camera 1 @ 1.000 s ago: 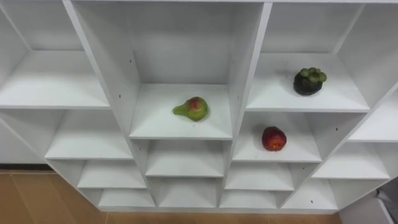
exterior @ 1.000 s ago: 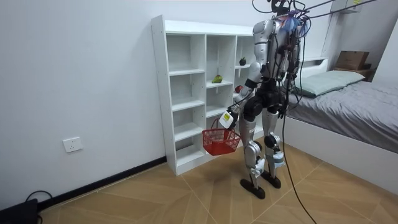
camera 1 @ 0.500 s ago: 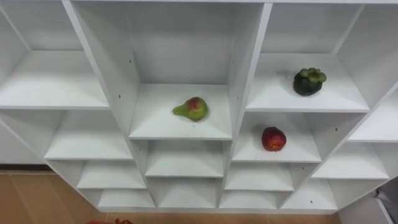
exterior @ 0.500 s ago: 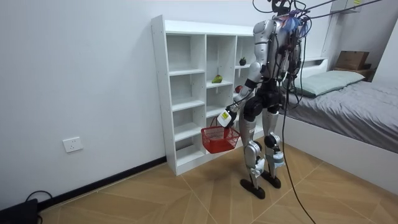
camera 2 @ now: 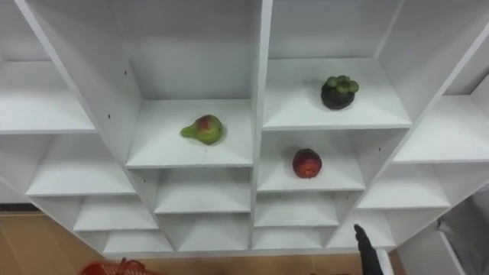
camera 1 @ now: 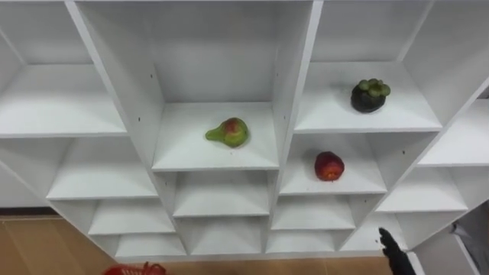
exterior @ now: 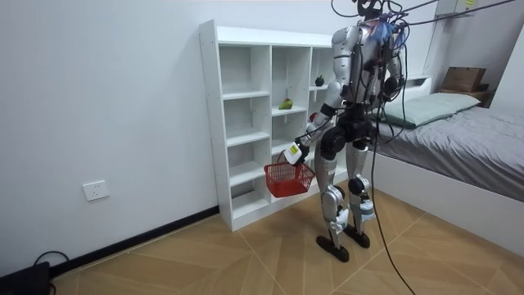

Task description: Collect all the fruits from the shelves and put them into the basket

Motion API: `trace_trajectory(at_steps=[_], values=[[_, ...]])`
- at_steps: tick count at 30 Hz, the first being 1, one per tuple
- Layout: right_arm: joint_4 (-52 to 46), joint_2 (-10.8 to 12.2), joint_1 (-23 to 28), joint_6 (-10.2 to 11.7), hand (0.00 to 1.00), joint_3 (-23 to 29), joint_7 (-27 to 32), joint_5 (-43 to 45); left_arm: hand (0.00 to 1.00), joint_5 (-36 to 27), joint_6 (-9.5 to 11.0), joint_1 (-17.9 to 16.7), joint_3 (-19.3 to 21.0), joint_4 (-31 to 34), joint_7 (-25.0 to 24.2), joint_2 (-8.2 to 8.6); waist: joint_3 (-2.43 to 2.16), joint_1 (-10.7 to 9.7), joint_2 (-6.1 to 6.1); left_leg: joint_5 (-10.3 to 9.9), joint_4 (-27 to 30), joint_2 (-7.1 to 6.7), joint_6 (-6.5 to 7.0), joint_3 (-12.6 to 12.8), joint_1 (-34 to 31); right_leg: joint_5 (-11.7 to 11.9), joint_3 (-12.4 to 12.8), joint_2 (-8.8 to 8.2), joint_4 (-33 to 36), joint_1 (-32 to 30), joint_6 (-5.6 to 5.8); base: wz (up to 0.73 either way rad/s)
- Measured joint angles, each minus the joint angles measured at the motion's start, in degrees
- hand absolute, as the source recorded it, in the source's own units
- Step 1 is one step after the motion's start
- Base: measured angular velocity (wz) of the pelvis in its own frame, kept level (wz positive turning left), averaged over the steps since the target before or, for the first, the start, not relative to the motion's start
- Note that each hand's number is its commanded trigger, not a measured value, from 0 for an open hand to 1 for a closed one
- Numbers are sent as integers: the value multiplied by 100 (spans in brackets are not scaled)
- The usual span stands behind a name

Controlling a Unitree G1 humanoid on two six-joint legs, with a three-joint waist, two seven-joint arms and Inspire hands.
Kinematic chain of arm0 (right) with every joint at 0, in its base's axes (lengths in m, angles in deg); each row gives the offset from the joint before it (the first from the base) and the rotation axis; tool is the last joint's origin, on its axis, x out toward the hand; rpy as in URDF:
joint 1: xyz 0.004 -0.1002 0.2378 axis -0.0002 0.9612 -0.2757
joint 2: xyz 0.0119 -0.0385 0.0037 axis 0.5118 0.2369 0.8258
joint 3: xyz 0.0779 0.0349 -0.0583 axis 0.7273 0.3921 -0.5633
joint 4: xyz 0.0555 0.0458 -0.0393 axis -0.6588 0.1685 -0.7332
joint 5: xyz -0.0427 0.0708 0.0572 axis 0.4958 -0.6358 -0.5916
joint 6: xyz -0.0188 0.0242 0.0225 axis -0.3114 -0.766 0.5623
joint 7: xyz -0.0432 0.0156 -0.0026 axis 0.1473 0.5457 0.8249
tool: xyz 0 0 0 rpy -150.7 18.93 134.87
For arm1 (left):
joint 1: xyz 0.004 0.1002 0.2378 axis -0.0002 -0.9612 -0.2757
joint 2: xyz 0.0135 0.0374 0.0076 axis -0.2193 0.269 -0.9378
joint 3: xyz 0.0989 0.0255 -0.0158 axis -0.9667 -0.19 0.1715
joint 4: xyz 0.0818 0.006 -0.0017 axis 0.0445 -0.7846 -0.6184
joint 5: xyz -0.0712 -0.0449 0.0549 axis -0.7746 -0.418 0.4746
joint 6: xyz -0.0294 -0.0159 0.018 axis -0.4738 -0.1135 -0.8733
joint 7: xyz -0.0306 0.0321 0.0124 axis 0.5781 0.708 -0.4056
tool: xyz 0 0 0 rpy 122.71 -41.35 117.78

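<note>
The white closet (camera 1: 293, 114) holds three fruits. A green-and-red pear (camera 1: 228, 132) lies on the middle shelf. A dark mangosteen (camera 1: 369, 95) sits on the upper right shelf, and a red fruit (camera 1: 329, 166) lies on the shelf below it. My right hand (camera 1: 392, 249) pokes up at the lower right, fingers straight and holding nothing, below and to the right of the red fruit. My left hand (exterior: 299, 153) is shut on the handle of a red basket (exterior: 288, 179). The basket's rim (camera 1: 134, 269) peeks in at the bottom left. I stand facing the closet.
The other closet compartments, such as the left column (camera 1: 61, 107), hold nothing. A bed (exterior: 458, 139) stands close behind me on the room view's right. Wooden floor (exterior: 205, 262) stretches out on the room view's left.
My right hand has come up into the lower right of the eye view. The basket has been lifted a little higher. The camera has shifted slightly to the right.
</note>
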Motion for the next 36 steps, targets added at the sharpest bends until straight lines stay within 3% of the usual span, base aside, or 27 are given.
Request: trace_trajectory(at_steps=[7,12,22,26,36], values=[[-1632,0,248,-6,0,-8,20,-32,100,-10,16,-134,-76,289,-46,1,1,3,26,0,-14,17,0,65,-10,31,132,27,-4,-61,8,-6],[-2532,-1,234,70,0,-55,251,-93,100,-10,37,-140,-354,285,-13,-83,5,-63,60,0,-30,27,0,99,-12,57,164,44,-6,-77,1,-4],[-3506,-87,159,123,0,-103,476,225,100,-10,58,-138,-393,219,4,-96,-8,-96,97,1,-40,26,1,192,-7,79,247,57,-3,-85,1,-5],[-3700,-95,-81,129,0,-103,600,260,100,-11,58,-111,-393,220,-42,-104,6,-114,134,2,-40,39,2,190,-8,81,235,54,-4,-98,3,0],[-3837,-106,-172,128,0,-124,790,250,100,-97,47,-114,-402,222,-56,-100,-1,39,137,9,-43,45,-2,196,-1,82,228,59,-14,-113,1,0]])
